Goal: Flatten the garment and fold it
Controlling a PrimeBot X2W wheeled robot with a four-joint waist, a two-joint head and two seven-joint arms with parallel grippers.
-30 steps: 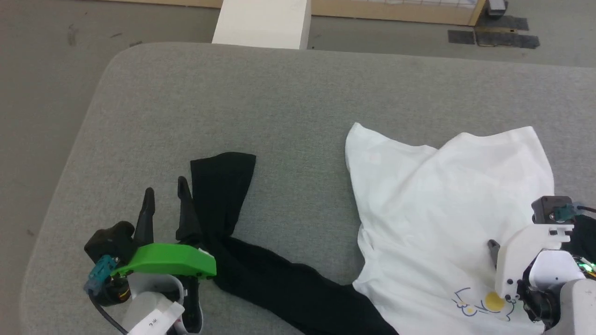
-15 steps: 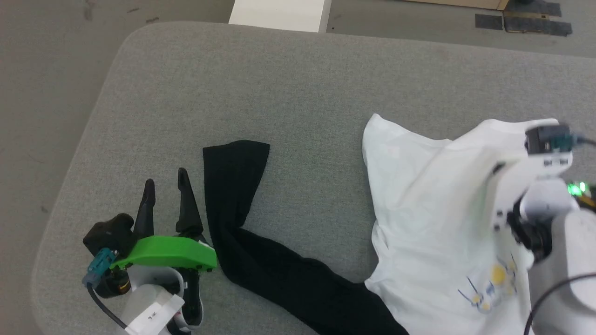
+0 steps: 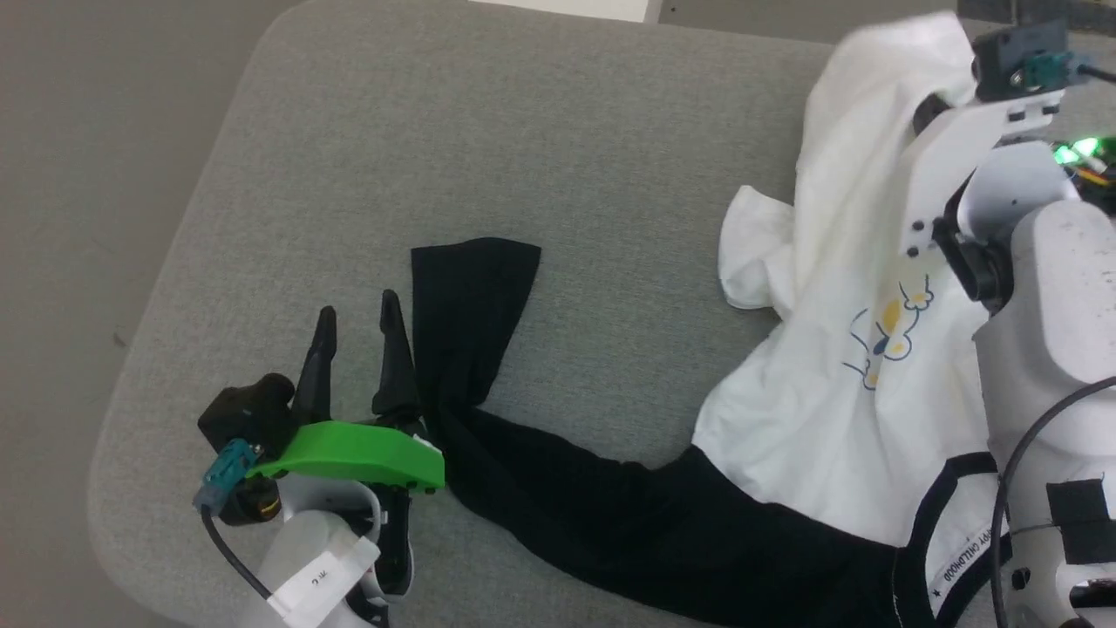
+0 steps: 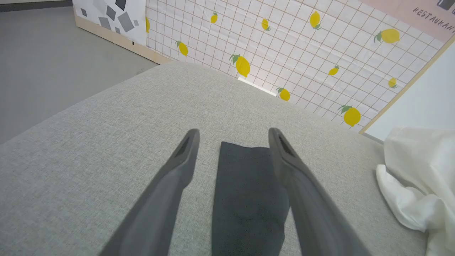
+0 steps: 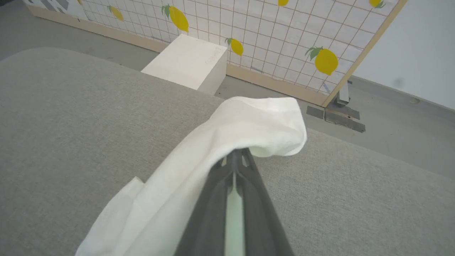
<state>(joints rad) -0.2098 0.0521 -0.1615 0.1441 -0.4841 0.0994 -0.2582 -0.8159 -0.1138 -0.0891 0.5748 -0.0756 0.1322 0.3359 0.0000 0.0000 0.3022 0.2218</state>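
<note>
Two arms frame the bottom of the head view. Nearest me, at the lower right, the black neckline with its white lettered band (image 3: 959,563) lies against my right arm's pale casing. It belongs to the white-bodied, black-sleeved shirt (image 3: 819,410), which is spread over the right half of the grey fabric-covered table (image 3: 558,131). At the lower left, my left gripper (image 3: 358,305) is well above the table with its long dark fingers spread wide and nothing between them but cloth lying flat. Its right finger appears just beside the long black sleeve (image 3: 558,506) in the head view, but they do not touch. That sleeve runs from the shoulder across the table toward my left, bends at the gripper and ends in a flat cuff (image 4: 245,156). In the left wrist view the cuff lies between the two open fingers. Farther out on my right, the white body slants up off the table, with the small yellow-and-blue cartoon print (image 3: 885,331) facing up. My right gripper (image 5: 236,156) has its jaws pressed together on a fold of that white fabric, which drapes over the fingertips. A loose white flap (image 3: 754,262) rests on the grey surface beside the lifted part. Beyond the table's far edge a white block (image 5: 186,62) stands on the grey floor (image 5: 391,117), and behind it is a gridded panel printed with yellow lemons (image 5: 284,32).
</note>
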